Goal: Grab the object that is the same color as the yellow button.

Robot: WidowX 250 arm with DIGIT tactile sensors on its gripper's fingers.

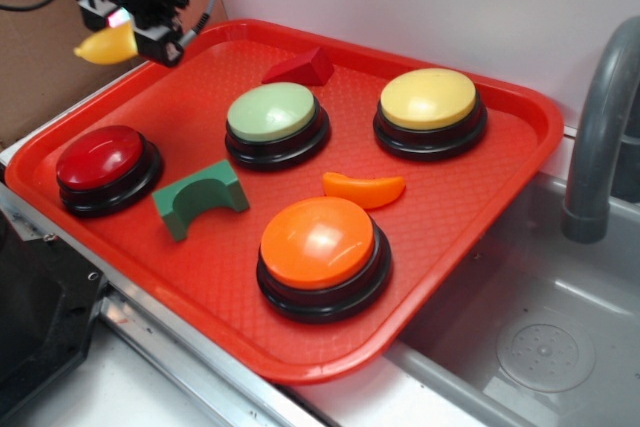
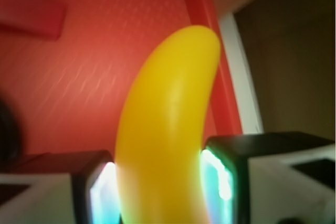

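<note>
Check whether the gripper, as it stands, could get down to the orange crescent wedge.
Probably not yet: the gripper is shut on the yellow banana toy, raised over the tray's far-left corner. The orange crescent wedge itself lies uncovered between buttons.

Yellow banana toy (image 2: 168,129) fills centre of wrist view, curving up and right, blurred. Gripper (image 2: 163,192) fingers (image 2: 94,192) press it on both sides at bottom. Behind: red tray (image 2: 105,51), textured floor, rim running up right.
</note>
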